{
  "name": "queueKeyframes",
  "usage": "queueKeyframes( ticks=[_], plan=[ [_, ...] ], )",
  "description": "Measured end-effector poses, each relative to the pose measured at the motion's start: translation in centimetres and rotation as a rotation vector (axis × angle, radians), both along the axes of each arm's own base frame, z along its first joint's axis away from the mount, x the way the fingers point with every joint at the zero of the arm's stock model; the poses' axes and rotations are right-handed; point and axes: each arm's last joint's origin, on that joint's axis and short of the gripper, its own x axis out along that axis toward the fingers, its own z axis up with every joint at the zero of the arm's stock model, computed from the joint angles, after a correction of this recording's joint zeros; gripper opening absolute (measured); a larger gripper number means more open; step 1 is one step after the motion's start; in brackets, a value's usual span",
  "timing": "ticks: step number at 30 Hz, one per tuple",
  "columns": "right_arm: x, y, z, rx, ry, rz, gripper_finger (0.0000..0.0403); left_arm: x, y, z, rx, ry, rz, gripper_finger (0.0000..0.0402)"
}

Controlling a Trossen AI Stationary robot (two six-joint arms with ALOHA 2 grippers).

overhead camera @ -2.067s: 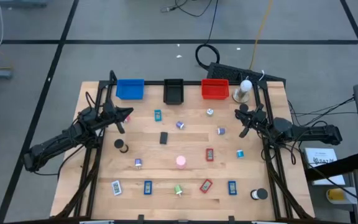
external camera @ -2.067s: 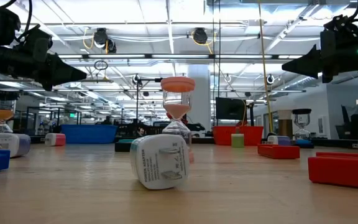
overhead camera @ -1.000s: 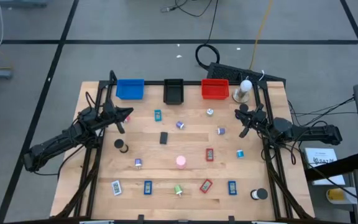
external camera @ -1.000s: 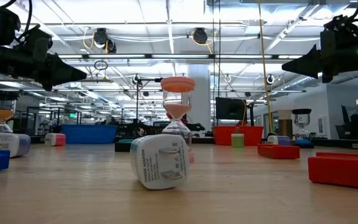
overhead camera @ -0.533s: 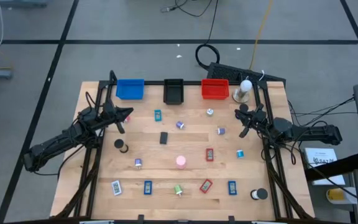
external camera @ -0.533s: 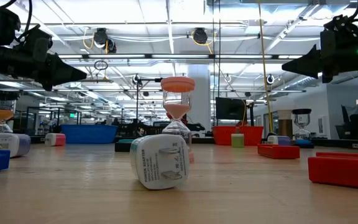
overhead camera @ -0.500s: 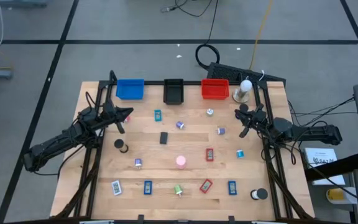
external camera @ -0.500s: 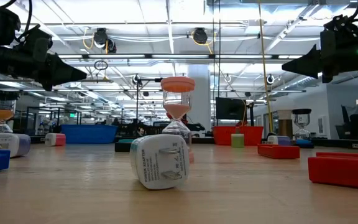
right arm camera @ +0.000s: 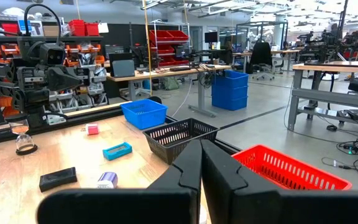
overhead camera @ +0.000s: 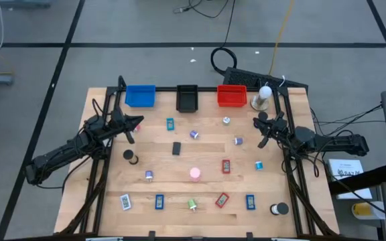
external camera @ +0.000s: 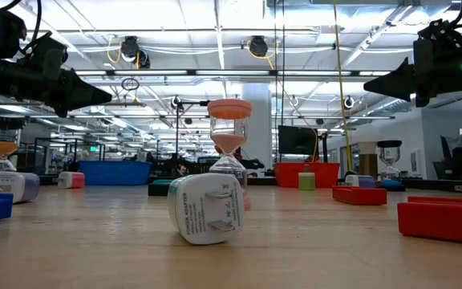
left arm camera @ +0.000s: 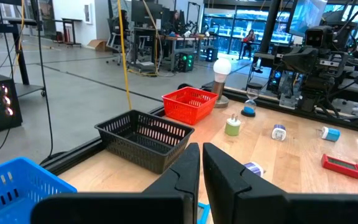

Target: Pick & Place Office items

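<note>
Wooden table point(overhead camera: 179, 167): office items point(overhead camera: 195, 174) between both fingers, untouched.

bright even overhead lighting, ceiling glare in the low view, soft shadows, distant background blurred

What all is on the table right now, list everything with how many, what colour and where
Baskets: 3, blue, black, red, along the far edge.
Ball-topped stand: 1, white, far right corner beside the red basket.
Flat rectangles: about 8, teal, black, red, blue, white, scattered, several along the near edge.
Small cylinders and hourglasses: about 10, purple, pink, green, black, silver, scattered mid-table.
Left tool: shut, empty, above the left side.
Right tool: shut, empty, above the right side.
</note>
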Motion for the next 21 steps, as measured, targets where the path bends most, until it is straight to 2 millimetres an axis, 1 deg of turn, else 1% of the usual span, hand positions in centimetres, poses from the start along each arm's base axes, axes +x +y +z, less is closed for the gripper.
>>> queueKeyframes(
  ticks=[17,21],
  plan=[
    [0.0,0.0,0.0,0.0,0.0,0.0,0.0,0.0,0.01,0.02,0.002,-0.002,0.005,0.0026],
    [0.0,0.0,0.0,0.0,0.0,0.0,0.0,0.0,-0.02,0.87,0.032,-0.086,-0.003,0.0026]
  ],
)
